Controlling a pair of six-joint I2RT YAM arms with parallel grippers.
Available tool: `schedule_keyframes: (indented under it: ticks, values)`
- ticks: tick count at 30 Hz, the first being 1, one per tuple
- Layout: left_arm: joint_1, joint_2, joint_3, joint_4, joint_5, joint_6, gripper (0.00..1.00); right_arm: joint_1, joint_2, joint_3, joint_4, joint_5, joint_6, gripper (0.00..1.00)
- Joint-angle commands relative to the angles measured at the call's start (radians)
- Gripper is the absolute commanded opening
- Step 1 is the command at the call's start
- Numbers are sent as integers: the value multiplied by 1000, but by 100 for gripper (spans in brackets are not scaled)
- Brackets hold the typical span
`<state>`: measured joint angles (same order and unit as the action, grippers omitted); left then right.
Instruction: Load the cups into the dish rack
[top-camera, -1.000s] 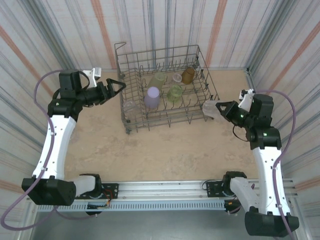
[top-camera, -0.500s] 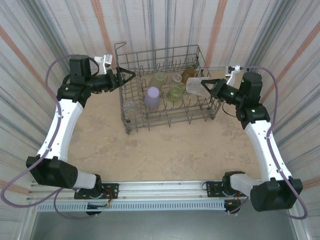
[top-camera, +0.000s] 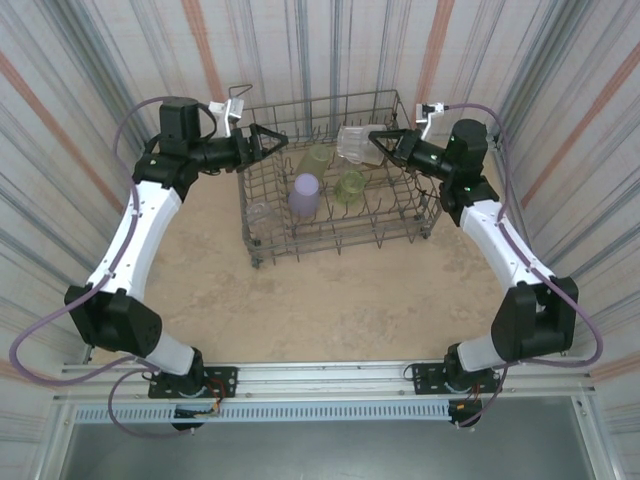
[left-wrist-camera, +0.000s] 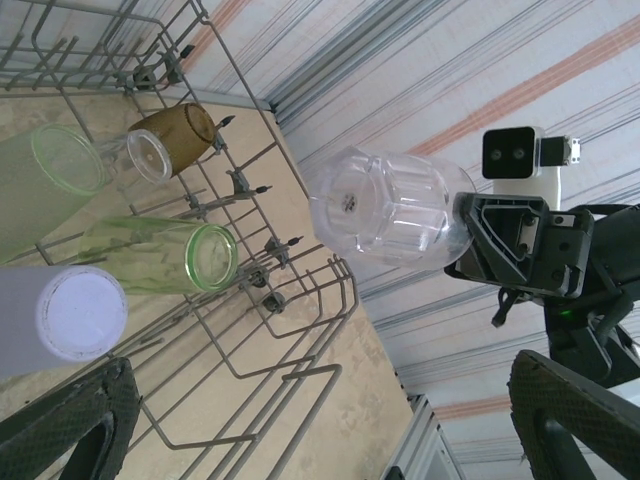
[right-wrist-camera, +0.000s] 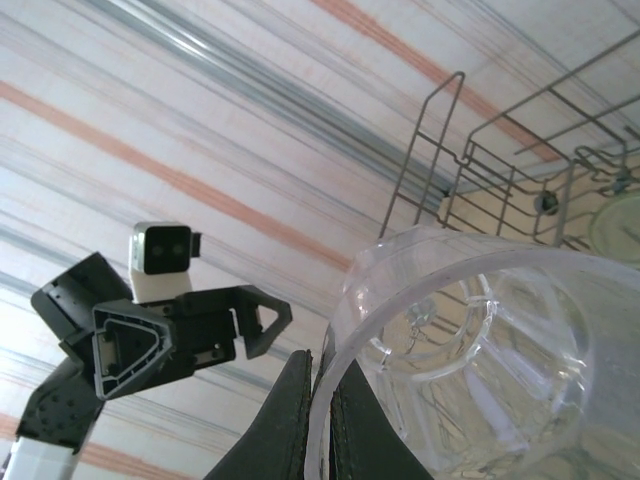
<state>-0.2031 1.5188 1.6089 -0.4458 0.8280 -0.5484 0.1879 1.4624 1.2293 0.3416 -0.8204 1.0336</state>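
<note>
Nearly done I'd say: right pincer (top-camera: 380, 143) pinches a clear cup (top-camera: 355, 145) above the rack (top-camera: 320, 112), other cups (top-camera: 304, 192) already sitting below it. Left pincer (top-camera: 272, 140) is spread wide, empty.

The held cup (top-camera: 355, 145) is sitting between the right pincer's (top-camera: 378, 142) tips, over the dish rack's (top-camera: 330, 240) far side. The other cups (top-camera: 304, 193) are lying in the rack, below and ahead of that pincer. The left pincer (top-camera: 283, 143) is facing it from beyond the cup.
</note>
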Motion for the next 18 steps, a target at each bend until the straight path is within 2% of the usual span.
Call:
schedule_keyframes:
  ticks: [1, 6, 13, 18]
  values:
    - [-5, 20, 32, 51, 20, -42, 99, 25, 41, 49, 191, -37, 66, 0]
    - [-8, 56, 37, 112, 24, -98, 99, 54, 110, 65, 322, -47, 126, 0]
    - [-23, 106, 39, 202, 39, -185, 99, 84, 205, 71, 586, -56, 306, 0]
    - [-30, 125, 46, 243, 40, -222, 99, 116, 242, 86, 629, -60, 333, 0]
